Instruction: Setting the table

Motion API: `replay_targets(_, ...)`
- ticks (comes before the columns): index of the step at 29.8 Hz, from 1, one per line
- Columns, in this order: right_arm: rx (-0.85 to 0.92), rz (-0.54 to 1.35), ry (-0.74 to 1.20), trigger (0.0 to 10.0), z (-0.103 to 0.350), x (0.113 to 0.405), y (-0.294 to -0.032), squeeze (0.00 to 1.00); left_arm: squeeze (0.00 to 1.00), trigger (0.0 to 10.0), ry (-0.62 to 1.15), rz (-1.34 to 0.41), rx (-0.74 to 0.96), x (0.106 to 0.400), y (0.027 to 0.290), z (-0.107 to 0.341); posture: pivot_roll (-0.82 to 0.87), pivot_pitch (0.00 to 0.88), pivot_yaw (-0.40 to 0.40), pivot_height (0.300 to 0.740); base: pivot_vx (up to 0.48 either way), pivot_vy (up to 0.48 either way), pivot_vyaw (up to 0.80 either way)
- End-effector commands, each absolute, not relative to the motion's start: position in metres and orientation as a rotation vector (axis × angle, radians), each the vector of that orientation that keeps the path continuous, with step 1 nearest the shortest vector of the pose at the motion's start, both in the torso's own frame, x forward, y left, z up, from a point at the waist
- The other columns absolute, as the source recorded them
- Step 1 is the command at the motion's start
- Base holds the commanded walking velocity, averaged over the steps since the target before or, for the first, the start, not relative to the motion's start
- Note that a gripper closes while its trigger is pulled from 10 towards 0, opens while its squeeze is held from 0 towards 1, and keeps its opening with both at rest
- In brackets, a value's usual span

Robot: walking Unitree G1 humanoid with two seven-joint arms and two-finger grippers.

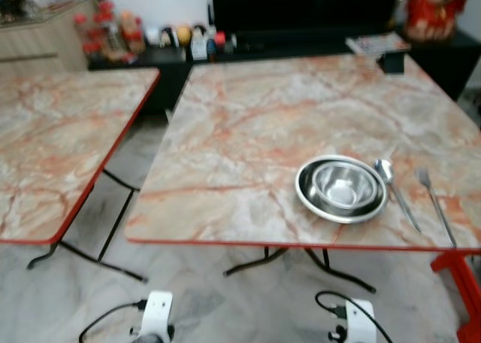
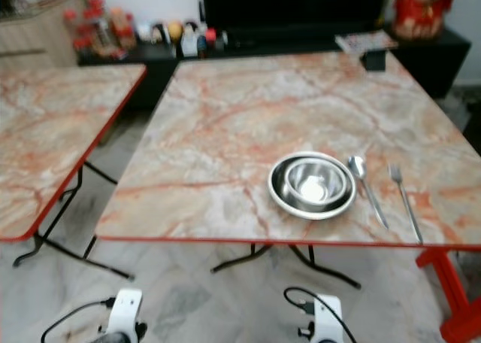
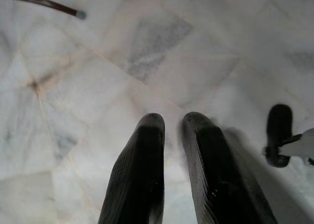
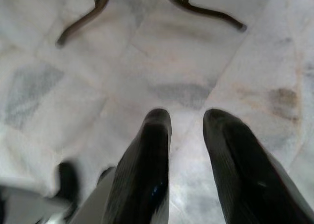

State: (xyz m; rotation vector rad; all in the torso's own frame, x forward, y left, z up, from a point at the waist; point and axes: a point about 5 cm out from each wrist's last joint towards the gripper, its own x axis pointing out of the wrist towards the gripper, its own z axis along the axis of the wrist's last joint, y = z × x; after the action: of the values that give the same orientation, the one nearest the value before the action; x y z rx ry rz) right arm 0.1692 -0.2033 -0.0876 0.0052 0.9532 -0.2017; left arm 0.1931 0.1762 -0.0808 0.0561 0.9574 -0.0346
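Bowl [image 1: 344, 186] on table [image 1: 240, 132] — both hands hang below, parted, empty.

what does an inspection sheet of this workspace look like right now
surface: marble-pattern table with red edge; second table to its left
job's things: steel bowl nested in steel plate; spoon, then fork to their right
clutter: dark box and booklet at far edge
hands: left hand and right hand open, empty, over the floor
cables: black leads at both wrists
surroundings: tiled floor, dark TV console, red stool
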Motion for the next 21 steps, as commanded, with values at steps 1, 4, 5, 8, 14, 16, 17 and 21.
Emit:
replay_targets(1, 0.029, -0.186, 0.949, 10.0, -0.0880, 0.1720, -0.1926, 0.00, 0.00, 10.0, 0.959, -0.011, 0.076, 0.1934, 0.1865, -0.0795, -0.10, 0.000, 0.059, 0.740, 0.000, 0.480, 0.00)
replay_targets(4, 0.041, -0.193, 0.947, 10.0, -0.0880, 0.1723, -0.1909, 0.00, 0.00, 10.0, 0.957, -0.008, 0.077, 0.1939, 0.1877, -0.0791, -0.10, 0.000, 0.065, 0.740, 0.000, 0.480, 0.00)
replay_targets(5, 0.045, -0.194, 0.946, 10.0, -0.0881, 0.1723, -0.1904, 0.00, 0.00, 10.0, 0.957, -0.007, 0.077, 0.1940, 0.1879, -0.0790, -0.10, 0.000, 0.065, 0.740, 0.000, 0.480, 0.00)
replay_targets(8, 0.050, -0.194, 0.947, 10.0, -0.0884, 0.1718, -0.1898, 0.00, 0.00, 10.0, 0.958, -0.005, 0.076, 0.1938, 0.1879, -0.0792, -0.10, 0.000, 0.066, 0.740, 0.000, 0.480, 0.00)
replay_targets(14, 0.053, -0.200, 0.946, 10.0, -0.0884, 0.1716, -0.1902, 0.00, 0.00, 10.0, 0.958, -0.006, 0.073, 0.1941, 0.1872, -0.0791, -0.10, 0.000, 0.066, 0.740, 0.000, 0.443, 0.00)
replay_targets(16, 0.053, -0.200, 0.945, 10.0, -0.0883, 0.1718, -0.1905, 0.00, 0.00, 10.0, 0.958, -0.006, 0.071, 0.1942, 0.1866, -0.0792, -0.10, 0.000, 0.063, 0.740, 0.000, 0.403, 0.00)
replay_targets(17, 0.053, -0.199, 0.944, 10.0, -0.0882, 0.1719, -0.1905, 0.00, 0.00, 10.0, 0.958, -0.006, 0.070, 0.1941, 0.1865, -0.0792, -0.10, 0.000, 0.062, 0.740, 0.000, 0.401, 0.00)
replay_targets(21, 0.051, -0.195, 0.943, 10.0, -0.0880, 0.1725, -0.1902, 0.00, 0.00, 10.0, 0.959, -0.004, 0.068, 0.1939, 0.1862, -0.0794, -0.10, 0.000, 0.060, 0.740, 0.000, 0.402, 0.00)
